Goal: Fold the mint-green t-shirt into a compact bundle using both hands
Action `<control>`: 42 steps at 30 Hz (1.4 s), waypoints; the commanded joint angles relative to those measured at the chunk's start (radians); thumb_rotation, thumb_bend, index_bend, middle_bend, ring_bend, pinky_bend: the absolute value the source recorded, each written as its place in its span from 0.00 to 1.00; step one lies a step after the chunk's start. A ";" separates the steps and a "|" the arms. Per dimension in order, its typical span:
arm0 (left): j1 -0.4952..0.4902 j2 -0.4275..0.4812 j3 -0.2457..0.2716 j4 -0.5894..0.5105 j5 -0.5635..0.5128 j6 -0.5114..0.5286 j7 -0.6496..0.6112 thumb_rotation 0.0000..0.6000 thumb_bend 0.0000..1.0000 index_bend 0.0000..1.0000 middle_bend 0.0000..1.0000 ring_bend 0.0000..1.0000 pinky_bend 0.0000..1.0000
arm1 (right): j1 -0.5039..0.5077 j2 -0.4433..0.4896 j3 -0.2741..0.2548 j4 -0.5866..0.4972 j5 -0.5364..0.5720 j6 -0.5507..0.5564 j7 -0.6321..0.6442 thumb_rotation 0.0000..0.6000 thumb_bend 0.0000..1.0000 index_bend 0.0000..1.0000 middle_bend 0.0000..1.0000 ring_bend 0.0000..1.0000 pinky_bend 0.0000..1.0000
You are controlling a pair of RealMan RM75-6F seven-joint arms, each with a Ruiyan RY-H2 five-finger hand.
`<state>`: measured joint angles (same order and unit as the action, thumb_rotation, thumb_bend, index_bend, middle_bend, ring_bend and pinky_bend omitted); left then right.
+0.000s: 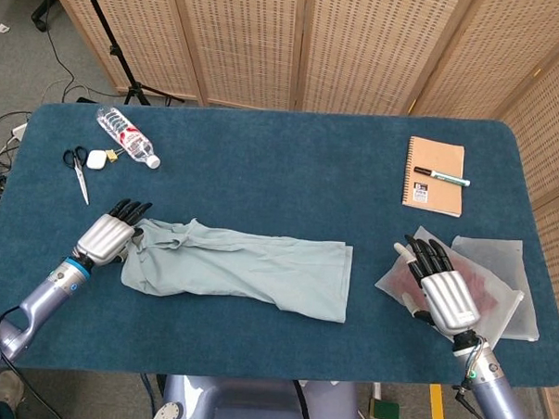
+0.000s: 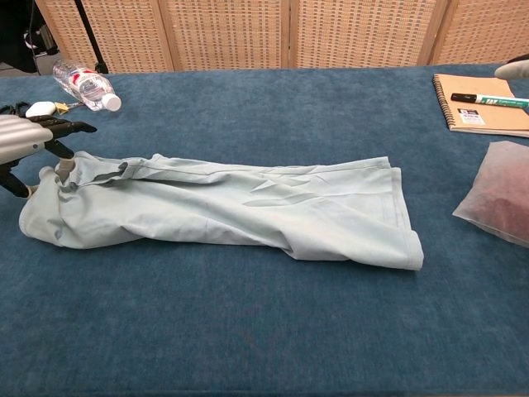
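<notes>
A table [image 1: 282, 149] with rounded corners, covered in deep blue carpet-like cloth, filled most of the scene, and behind its far edge stood a folding screen [image 1: 361, 46] of pale wooden frames with woven, dotted panels (it ran across the whole far side and angled down the right). At the far left a strip of grey floor [image 1: 54, 60] showed, crossed by black cables [image 1: 46, 42], with the dark leg of a stand [image 1: 106, 40] rising there. The light was even and soft.
</notes>
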<state>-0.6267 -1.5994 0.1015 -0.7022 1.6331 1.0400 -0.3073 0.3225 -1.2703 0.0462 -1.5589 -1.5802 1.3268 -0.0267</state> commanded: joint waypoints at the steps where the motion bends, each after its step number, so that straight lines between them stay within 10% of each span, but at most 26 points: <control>1: 0.003 0.007 0.001 -0.003 0.001 0.007 -0.002 1.00 0.82 0.76 0.00 0.00 0.00 | 0.000 0.000 0.000 0.000 0.000 -0.001 0.001 1.00 0.41 0.00 0.00 0.00 0.00; 18: 0.070 0.112 -0.009 0.039 -0.054 0.017 -0.049 1.00 0.82 0.77 0.00 0.00 0.00 | 0.001 0.001 -0.004 -0.003 -0.007 -0.001 0.004 1.00 0.41 0.00 0.00 0.00 0.00; 42: 0.076 0.010 -0.111 0.497 -0.225 -0.393 -0.202 1.00 0.83 0.77 0.00 0.00 0.00 | 0.001 -0.003 -0.005 -0.006 -0.006 -0.005 -0.008 1.00 0.41 0.00 0.00 0.00 0.00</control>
<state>-0.5488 -1.5809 0.0011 -0.2144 1.4159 0.6414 -0.4920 0.3237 -1.2731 0.0416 -1.5644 -1.5861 1.3218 -0.0348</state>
